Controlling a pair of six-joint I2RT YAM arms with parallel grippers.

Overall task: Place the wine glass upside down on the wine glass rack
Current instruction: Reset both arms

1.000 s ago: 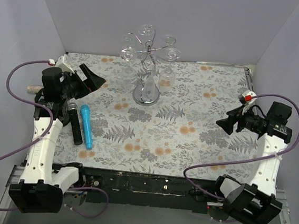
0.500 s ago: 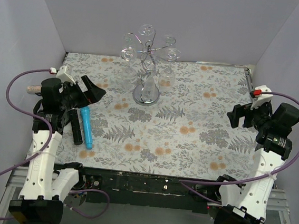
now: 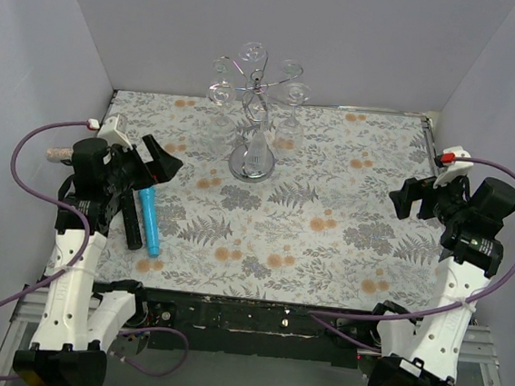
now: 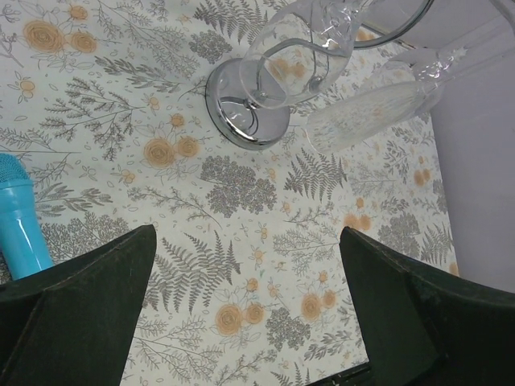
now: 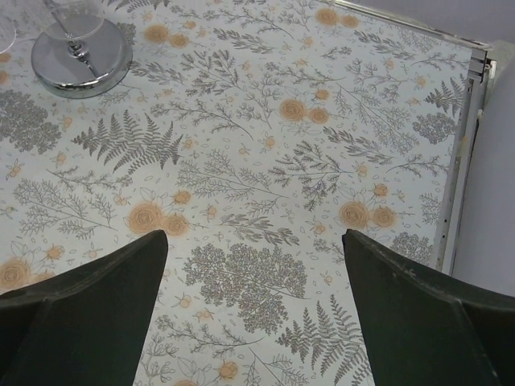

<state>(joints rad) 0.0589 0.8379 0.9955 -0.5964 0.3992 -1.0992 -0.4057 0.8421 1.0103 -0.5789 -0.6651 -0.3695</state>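
The wine glass rack [image 3: 256,93] stands at the back middle of the table, a silver wire stand with spiral arms and a round mirrored base [image 3: 251,165]. Clear wine glasses [image 3: 260,145] hang bowl-down from its arms. In the left wrist view the base [image 4: 241,117] and two hanging glasses [image 4: 299,52] show at the top. My left gripper [image 3: 165,159] is open and empty, left of the rack, and shows in its own view [image 4: 245,310]. My right gripper [image 3: 407,196] is open and empty at the right side [image 5: 253,310]; the rack base [image 5: 80,60] lies far from it.
A blue microphone [image 3: 149,219] and a black microphone [image 3: 131,222] lie on the floral cloth under my left arm; the blue one shows in the left wrist view [image 4: 20,221]. A small cork-like piece [image 3: 58,152] lies off the left edge. A metal rim [image 5: 467,121] bounds the table's right side.
My left gripper has moved a little toward the near side. My right arm has swung back and up to the right edge. Both stay open and empty.
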